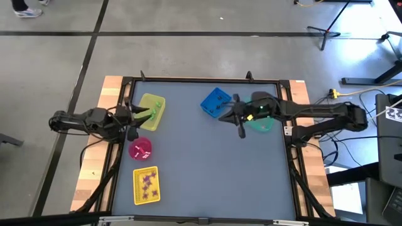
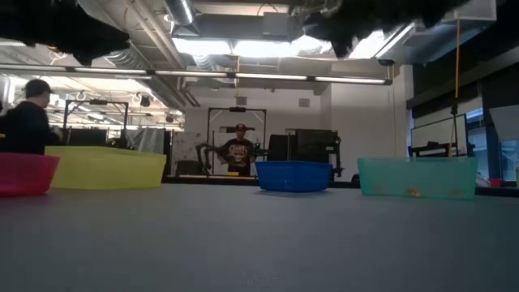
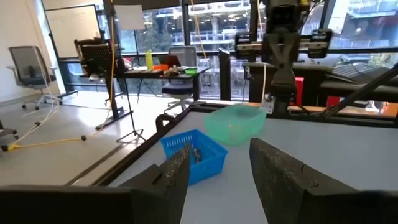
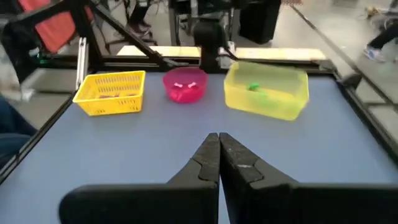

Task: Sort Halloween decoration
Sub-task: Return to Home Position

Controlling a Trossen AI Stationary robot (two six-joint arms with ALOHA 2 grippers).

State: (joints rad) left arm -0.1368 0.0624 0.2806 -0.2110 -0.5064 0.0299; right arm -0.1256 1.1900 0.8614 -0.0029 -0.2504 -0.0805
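Two empty pincers: left pincer (image 3: 217,155) spread at the yellow bin (image 1: 154,103), right pincer (image 4: 219,140) pressed together by the blue basket (image 1: 215,102). Homing, I judge; next, retract both arms.

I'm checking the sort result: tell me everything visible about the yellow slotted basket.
The yellow slotted basket is a rectangular plastic tray with perforated walls, standing upright on the grey table, low on the left in the high view, just apart from the pink bowl. Several purple trinkets lie inside. Nothing else touches it.
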